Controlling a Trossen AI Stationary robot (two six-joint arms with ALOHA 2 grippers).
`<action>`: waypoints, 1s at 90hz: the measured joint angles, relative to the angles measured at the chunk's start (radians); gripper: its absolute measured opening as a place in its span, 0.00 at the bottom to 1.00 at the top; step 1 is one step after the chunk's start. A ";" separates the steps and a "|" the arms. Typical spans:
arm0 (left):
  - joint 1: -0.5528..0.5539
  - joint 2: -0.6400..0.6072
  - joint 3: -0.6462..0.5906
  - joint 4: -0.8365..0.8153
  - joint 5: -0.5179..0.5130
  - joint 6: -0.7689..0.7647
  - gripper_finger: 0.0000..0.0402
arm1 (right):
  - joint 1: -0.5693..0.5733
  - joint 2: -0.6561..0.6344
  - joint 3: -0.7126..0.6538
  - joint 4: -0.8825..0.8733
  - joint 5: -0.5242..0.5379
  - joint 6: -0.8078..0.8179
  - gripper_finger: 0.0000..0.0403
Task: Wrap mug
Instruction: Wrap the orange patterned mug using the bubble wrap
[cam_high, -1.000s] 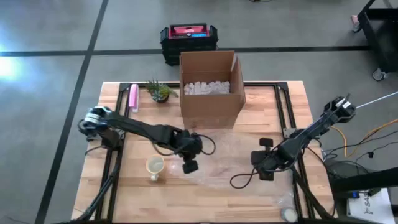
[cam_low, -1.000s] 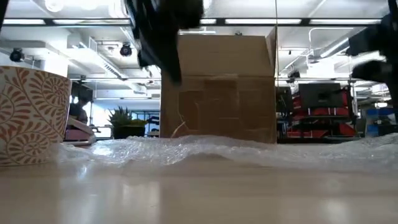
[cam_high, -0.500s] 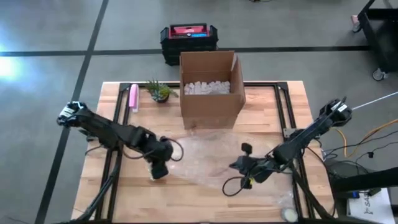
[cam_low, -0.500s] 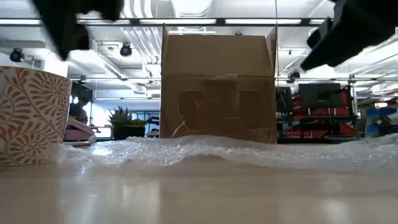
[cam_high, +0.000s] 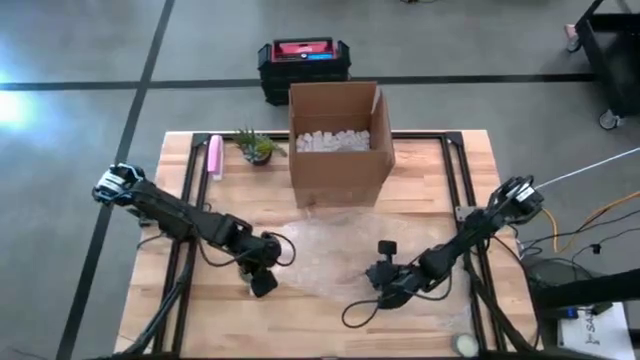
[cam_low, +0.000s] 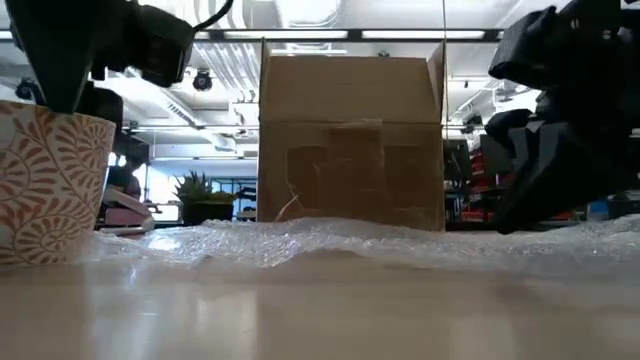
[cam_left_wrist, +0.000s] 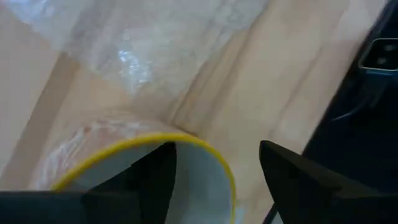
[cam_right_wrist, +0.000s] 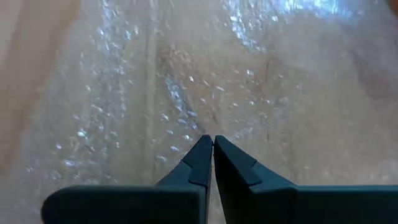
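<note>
Both arms have dropped lower: left gripper (cam_left_wrist: 217, 180) straddles the mug (cam_low: 45, 185) rim, jaws spread, right gripper (cam_right_wrist: 208, 155) pressed together over the bubble wrap (cam_high: 335, 250), so wrapping is about to start.

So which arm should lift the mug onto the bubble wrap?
Left. The left gripper is open and straddles the mug rim already. The right gripper is shut, low over the bubble wrap, apart from the mug.
</note>
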 joint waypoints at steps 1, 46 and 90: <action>0.000 0.000 -0.001 -0.002 -0.007 0.000 0.52 | 0.000 -0.001 0.000 0.000 0.000 -0.003 0.01; -0.004 0.095 0.104 -0.116 -0.099 0.068 0.03 | -0.002 -0.027 0.000 -0.012 0.000 -0.017 0.01; 0.093 0.341 0.559 -0.031 -0.358 0.518 0.01 | -0.002 -0.224 0.000 -0.108 0.004 -0.020 0.00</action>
